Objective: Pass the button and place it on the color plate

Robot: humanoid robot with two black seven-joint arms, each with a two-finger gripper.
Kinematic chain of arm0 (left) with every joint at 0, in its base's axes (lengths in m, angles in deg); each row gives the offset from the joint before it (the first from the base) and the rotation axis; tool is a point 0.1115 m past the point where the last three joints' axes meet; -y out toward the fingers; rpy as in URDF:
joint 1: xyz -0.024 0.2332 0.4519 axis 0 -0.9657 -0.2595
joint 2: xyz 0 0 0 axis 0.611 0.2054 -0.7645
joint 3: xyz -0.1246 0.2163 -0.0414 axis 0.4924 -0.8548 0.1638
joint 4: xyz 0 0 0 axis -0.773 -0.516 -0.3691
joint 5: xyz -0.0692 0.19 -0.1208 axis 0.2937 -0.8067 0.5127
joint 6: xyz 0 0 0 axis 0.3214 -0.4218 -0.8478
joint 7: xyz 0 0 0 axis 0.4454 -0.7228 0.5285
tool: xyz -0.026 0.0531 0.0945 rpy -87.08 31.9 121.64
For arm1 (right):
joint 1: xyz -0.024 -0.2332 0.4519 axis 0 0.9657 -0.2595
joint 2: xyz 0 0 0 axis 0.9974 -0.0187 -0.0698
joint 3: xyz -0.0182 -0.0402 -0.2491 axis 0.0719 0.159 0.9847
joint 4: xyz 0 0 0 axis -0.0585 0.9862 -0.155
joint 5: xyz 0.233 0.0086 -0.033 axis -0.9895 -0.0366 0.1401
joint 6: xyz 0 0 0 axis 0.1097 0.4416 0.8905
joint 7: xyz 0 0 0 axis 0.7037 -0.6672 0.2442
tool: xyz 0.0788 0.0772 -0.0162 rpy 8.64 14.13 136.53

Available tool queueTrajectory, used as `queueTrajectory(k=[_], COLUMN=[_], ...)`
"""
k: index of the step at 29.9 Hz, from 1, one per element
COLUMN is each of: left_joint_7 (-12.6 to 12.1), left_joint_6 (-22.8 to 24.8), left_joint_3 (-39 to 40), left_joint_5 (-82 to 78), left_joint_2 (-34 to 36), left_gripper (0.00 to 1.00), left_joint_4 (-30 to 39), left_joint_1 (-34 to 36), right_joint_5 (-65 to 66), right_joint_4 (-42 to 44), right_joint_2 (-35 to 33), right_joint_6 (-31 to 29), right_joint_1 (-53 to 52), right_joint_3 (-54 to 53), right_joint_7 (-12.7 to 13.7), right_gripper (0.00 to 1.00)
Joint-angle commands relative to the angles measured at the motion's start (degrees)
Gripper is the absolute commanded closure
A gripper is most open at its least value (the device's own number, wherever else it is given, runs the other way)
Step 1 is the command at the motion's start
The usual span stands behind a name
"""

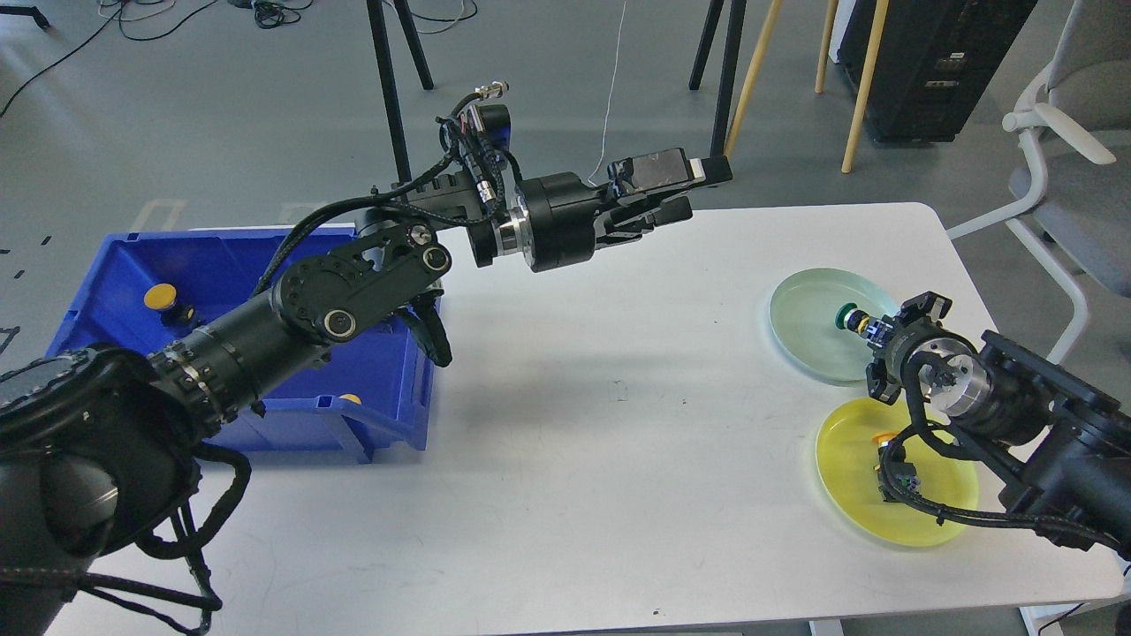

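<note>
A green-capped button [850, 318] is held in my right gripper [870, 330], low over the right part of the pale green plate [804, 322]. I cannot tell whether the button touches the plate. My left gripper [692, 189] is open and empty, held high over the table's far edge, well to the left of the plates. A yellow plate [848, 473] at the front right holds a yellow-capped button [886, 439], partly hidden behind my right arm's cable.
A blue bin [106, 274] stands at the left under my left arm, with yellow-capped buttons [160, 297] in it. The white table [601, 424] lies between bin and plates. A chair [1074, 150] stands at the far right.
</note>
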Motion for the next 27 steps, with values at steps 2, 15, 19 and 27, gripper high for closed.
queueTrajectory(k=[2,15,19,27], left_joint_7=[-0.01,-0.01,-0.01,-0.01], left_joint_6=[0.00,0.00,0.00,0.00], left_joint_3=[0.01,3.96,4.84,9.23], left_joint_5=[0.09,27.84,34.19,35.34], left_joint_2=[0.00,10.89,14.94,13.98], left_gripper=[0.06,0.06,0.06,0.03], left_joint_4=[0.01,0.44,2.02,2.12], left_joint_1=[-0.05,-0.58,-3.39,-7.00], right_joint_5=[-0.05,-0.31,-5.31,-11.83], right_joint_4=[-0.49,-20.17,-18.77,-13.76], right_joint_2=[-0.16,-9.47,-12.82,-10.98], right_joint_6=[-0.50,-25.79,-43.96,-53.20], right_joint_1=[-0.19,-4.57,-6.17,-6.08], right_joint_3=[-0.81,-12.50,-12.68,-12.24], right_joint_7=[-0.03,-0.12,-0.21,-0.29], right_gripper=[0.03,0.02,0.02,0.03])
